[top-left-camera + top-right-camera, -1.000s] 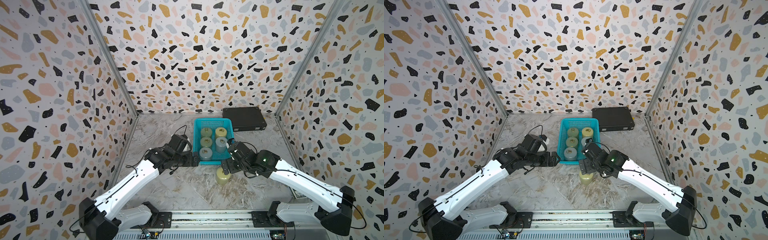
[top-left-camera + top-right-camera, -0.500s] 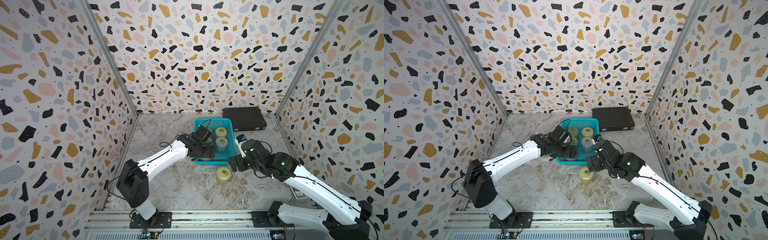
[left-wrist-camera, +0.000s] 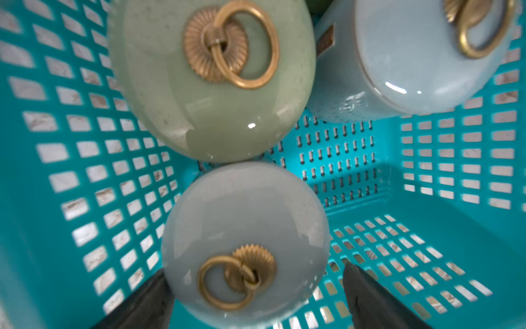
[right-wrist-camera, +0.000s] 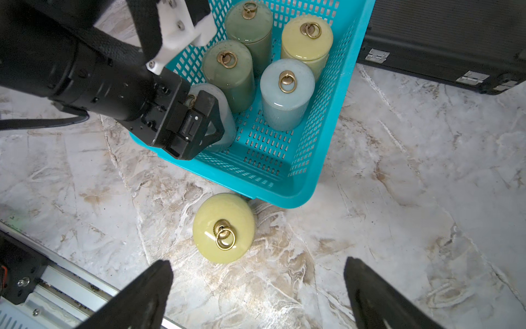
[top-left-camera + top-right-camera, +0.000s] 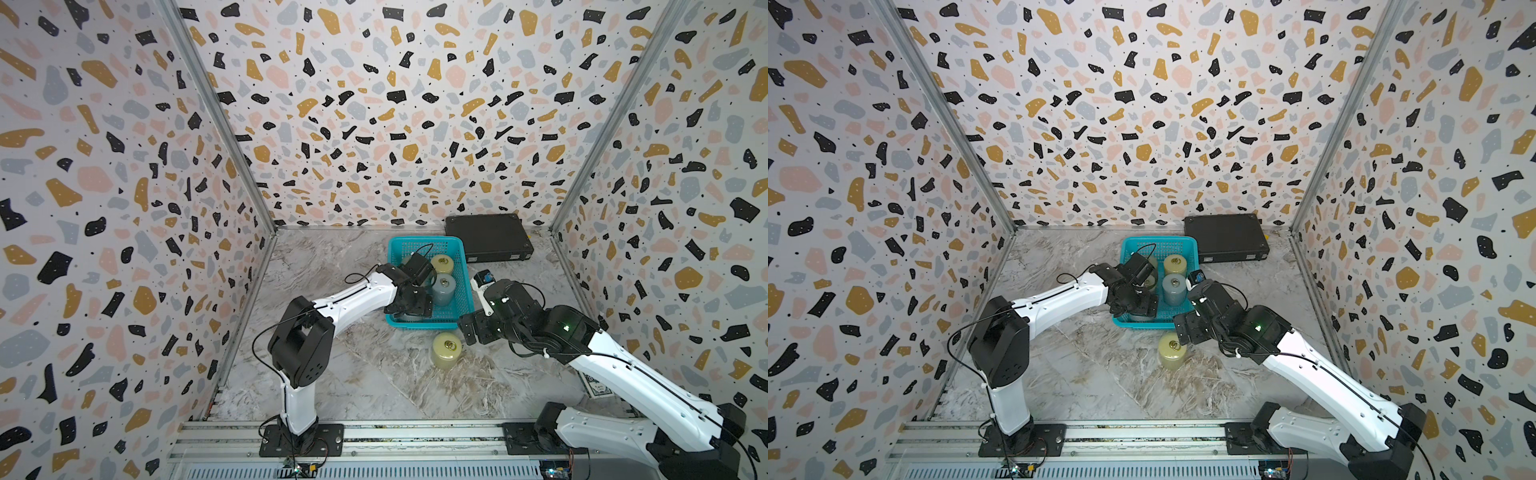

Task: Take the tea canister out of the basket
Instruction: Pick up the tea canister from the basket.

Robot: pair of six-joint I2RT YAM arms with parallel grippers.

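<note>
Left gripper [image 3: 256, 273] spread wide astride pale-blue canister [image 3: 244, 216] in basket [image 3: 455, 222], right gripper [image 4: 258, 262] wide, empty

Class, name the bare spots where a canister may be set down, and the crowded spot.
Bare: marble between the basket and the left wall; marble between the yellow canister and the front rail. Crowded: inside the basket.

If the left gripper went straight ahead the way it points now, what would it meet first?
Probably the pale grey-blue canister in the basket: it sits between the open fingers of the left gripper, which would likely slide down its sides; depth is unclear.
</note>
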